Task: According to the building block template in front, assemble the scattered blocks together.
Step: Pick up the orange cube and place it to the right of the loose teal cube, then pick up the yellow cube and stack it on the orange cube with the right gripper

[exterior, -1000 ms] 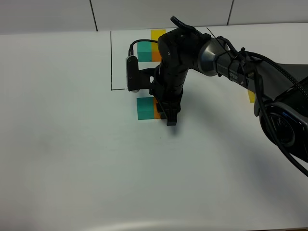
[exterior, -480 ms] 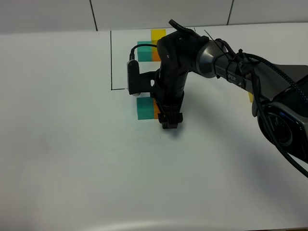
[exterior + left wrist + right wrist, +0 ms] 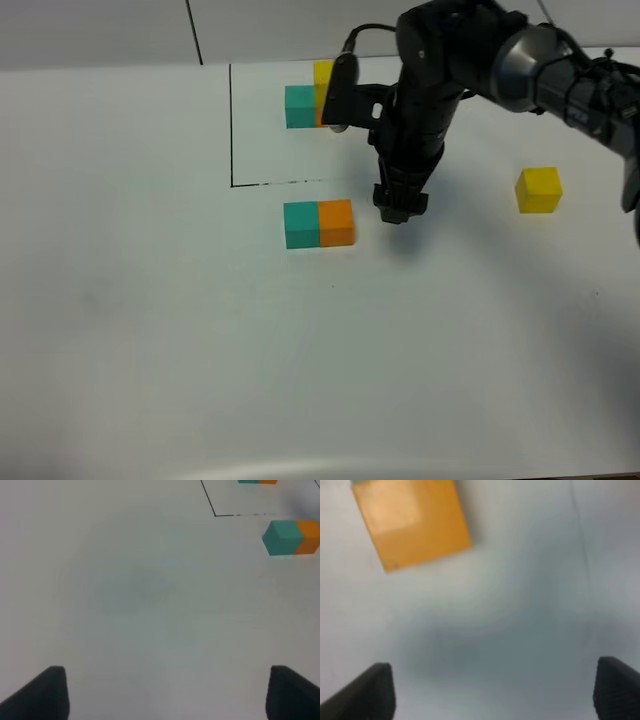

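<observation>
The right pincer [image 3: 401, 205] hangs spread and empty just beside the orange cube [image 3: 337, 222], which sits flush against the teal cube [image 3: 301, 224] on the table [image 3: 150, 330]. The yellow cube [image 3: 538, 190] lies well apart on that arm's side; I'd grip it squarely, then set it on top of the orange one as the template [image 3: 300, 106] shows, without nudging the pair

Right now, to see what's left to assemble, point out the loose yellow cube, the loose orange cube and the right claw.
loose yellow cube [image 3: 538, 190]: exterior high view, its middle.
loose orange cube [image 3: 337, 222]: exterior high view, its middle.
right claw [image 3: 400, 208]: exterior high view, between its fingertips.
</observation>
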Available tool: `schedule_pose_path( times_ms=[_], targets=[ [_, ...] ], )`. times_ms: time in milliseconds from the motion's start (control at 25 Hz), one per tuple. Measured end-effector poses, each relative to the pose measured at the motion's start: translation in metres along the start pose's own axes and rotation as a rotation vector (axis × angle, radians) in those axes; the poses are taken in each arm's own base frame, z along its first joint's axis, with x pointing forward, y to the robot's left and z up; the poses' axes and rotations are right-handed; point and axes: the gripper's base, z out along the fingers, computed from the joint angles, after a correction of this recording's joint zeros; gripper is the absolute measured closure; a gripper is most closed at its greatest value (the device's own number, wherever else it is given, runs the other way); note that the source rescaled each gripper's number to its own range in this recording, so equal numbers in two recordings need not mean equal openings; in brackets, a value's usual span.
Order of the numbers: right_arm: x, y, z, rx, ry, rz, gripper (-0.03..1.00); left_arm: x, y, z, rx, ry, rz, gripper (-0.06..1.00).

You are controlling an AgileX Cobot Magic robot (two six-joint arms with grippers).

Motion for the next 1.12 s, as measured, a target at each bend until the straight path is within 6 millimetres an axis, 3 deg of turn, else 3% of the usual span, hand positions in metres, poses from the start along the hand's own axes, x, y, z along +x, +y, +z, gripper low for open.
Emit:
schedule_pose_path(
  times_ms=[480, 720, 1120],
  targets=[
    [0.1, 0.011, -0.048, 0.211, -0.201, 0.648, 0.16, 0.0, 0.0, 0.0, 0.0, 0.0, 0.0, 0.09],
    [0.121, 0.013, -0.048, 0.22, -0.202, 0.845, 0.16, 0.0, 0.0, 0.0, 0.0, 0.0, 0.0, 0.09],
    [0.158, -0.006, -0.048, 0.258, -0.18, 0.973, 0.16, 0.0, 0.0, 0.0, 0.0, 0.0, 0.0, 0.09]
  ],
)
